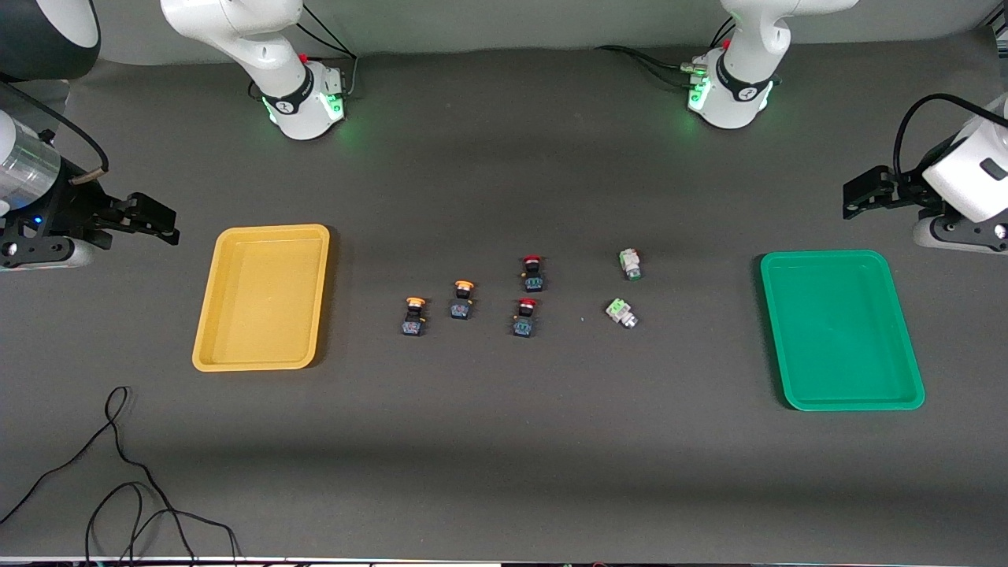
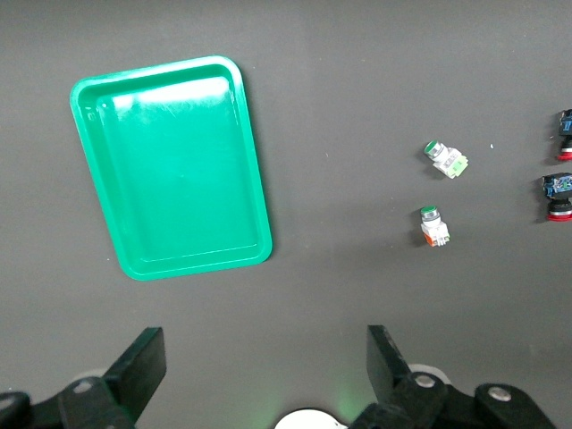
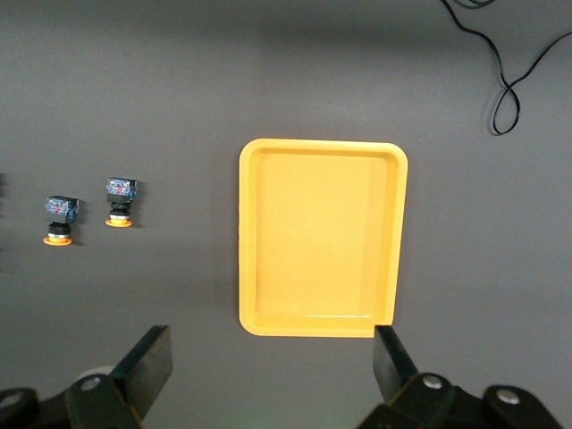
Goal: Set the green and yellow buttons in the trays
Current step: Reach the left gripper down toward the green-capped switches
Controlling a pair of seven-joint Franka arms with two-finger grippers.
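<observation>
With both trays bare and all four target buttons sitting mid-table between the yellow tray [image 1: 262,297] and green tray [image 1: 840,329], left gripper [image 2: 259,362] and right gripper [image 3: 268,362] hover spread wide over the table's ends, and grabbing the red buttons [image 1: 528,295] beside the yellow buttons [image 1: 438,306] and green buttons [image 1: 626,288] looks the big risk.

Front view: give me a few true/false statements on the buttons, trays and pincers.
1. Both trays, yellow tray and green tray, hold nothing. True.
2. The two green buttons lie toward the right arm's end. False: they lie toward the left arm's end, nearest the green tray.
3. The left pincer holds a button. False: it is open and holds nothing.
4. The red buttons lie between the yellow buttons and the green ones. True.
5. The right pincer is open. True.
</observation>
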